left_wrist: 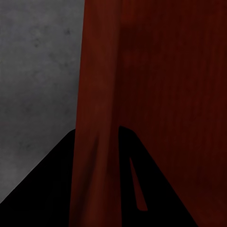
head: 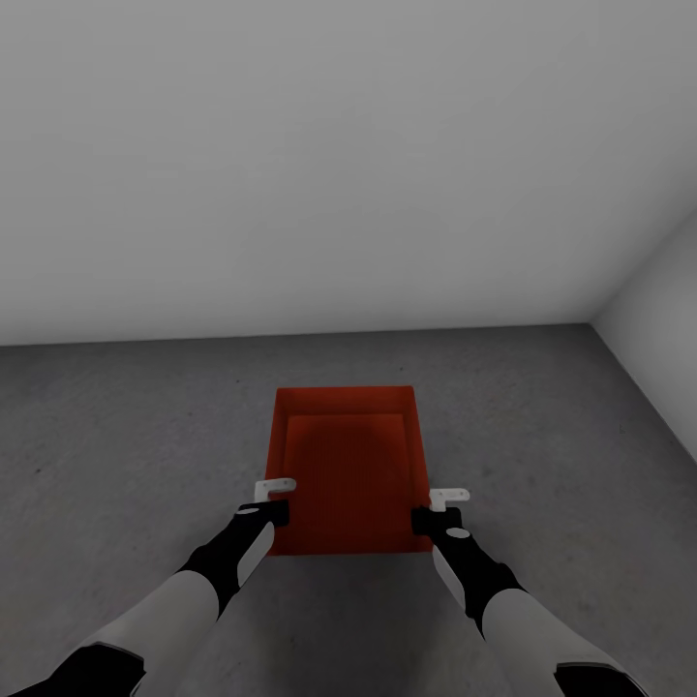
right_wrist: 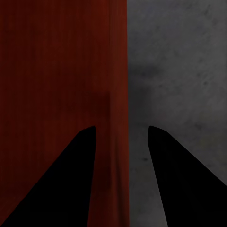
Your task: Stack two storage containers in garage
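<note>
Two grippers are on one red bin over the grey garage floor. The left gripper is pinching its side wall. The right gripper straddles the other wall with a gap, so that side might slip and tip.

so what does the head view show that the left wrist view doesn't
Head view alone: both arms, the right pincer at the container's right side, the whole open-top storage container, the grey walls. Left wrist view alone: a close look at the left pincer, its fingers straddling the red wall. Both share: the container and the speckled concrete floor.
</note>
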Controlling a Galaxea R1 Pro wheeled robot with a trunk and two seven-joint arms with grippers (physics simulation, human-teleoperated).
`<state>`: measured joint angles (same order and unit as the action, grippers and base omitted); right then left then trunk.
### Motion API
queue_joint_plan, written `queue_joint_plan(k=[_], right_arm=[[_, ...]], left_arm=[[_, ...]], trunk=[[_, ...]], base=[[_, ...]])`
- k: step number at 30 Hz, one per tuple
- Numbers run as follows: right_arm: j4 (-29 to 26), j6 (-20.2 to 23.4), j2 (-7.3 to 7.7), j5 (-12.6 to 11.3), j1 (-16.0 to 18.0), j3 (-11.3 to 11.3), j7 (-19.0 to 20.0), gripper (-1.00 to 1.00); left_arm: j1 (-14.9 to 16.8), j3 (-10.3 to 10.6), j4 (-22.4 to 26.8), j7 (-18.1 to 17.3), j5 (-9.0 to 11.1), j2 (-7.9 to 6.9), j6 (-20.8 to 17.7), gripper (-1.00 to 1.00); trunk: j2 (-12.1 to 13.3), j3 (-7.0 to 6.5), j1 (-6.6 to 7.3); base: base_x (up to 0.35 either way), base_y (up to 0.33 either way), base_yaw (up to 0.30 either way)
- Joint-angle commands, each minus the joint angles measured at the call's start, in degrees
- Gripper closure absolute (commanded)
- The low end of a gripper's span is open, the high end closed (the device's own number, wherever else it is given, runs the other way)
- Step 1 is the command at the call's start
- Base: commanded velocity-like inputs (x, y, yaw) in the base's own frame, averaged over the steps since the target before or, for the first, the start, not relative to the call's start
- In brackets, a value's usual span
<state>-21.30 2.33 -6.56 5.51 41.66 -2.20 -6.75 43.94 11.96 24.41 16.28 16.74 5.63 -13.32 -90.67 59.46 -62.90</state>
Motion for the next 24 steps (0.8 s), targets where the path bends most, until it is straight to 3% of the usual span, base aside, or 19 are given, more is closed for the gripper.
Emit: queue_joint_plan(k=[1,17,24], right_arm=[[0.0,0.2,-0.08,0.6,0.0,-1.7,-1.8,1.0],[0.0,0.3,-0.03,0.6,0.0,-1.7,-1.7,1.0],[0.0,0.2,-0.03,0.6,0.0,-1.7,-1.7,1.0]], left_arm=[[0.0,0.0,0.3,0.8,-0.5,0.0,4.0,1.0],[0.0,0.0,0.3,0.8,-0.5,0.0,4.0,1.0],[0.0,0.0,0.3,0.8,-0.5,0.0,4.0,1.0]], trunk=[[-0.4,0.22,-0.22],[-0.8,0.4,-0.44],[-3.6,1.65,-1.98]], base=[[0.0,0.0,0.0],[0.0,0.0,0.0],[0.0,0.0,0.0]])
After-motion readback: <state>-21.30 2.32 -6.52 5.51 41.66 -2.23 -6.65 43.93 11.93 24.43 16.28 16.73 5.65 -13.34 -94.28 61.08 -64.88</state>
